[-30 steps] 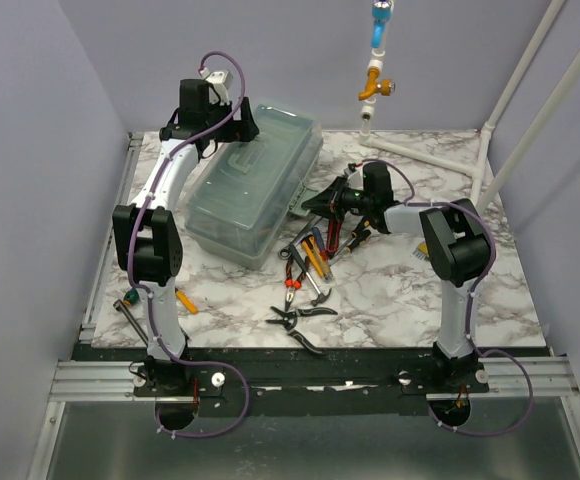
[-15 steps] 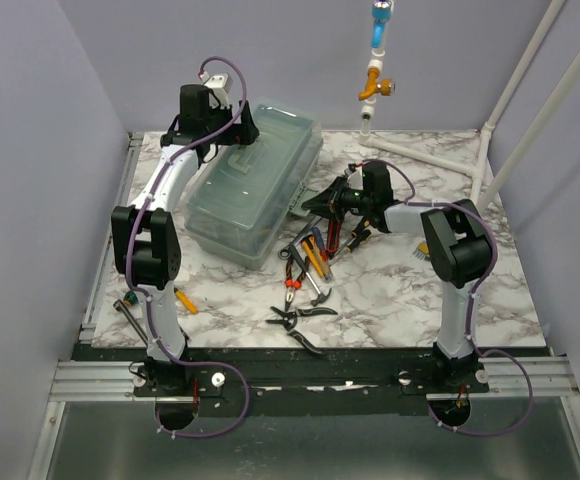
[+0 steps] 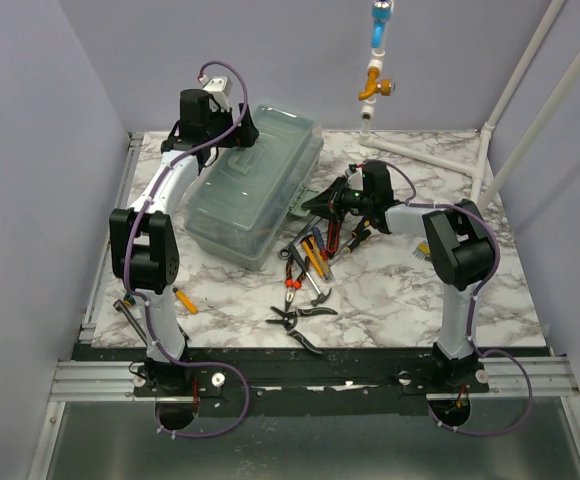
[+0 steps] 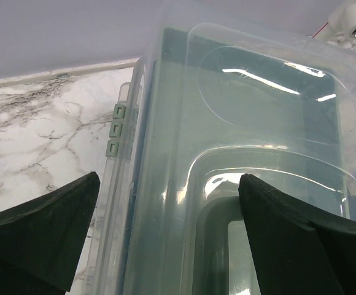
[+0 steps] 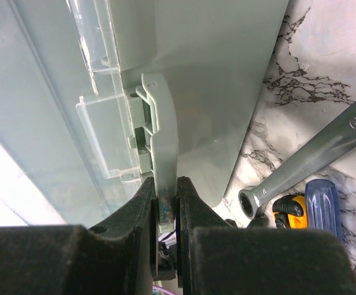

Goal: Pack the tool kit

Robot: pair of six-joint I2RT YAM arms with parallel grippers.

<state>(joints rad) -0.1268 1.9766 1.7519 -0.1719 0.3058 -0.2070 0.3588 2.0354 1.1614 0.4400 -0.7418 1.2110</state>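
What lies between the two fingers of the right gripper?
The pale green latch of the clear tool box: the right gripper has its fingers shut on it. The right wrist view shows this.

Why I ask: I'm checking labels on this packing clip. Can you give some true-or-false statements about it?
The right jaws are shut on the latch of the tool box. True.
The left jaws grip the lid. False: they stand open above the tool box.
Every tool is packed. False: pliers and other tools lie on the table.
A wrench lies near the tool box. True.
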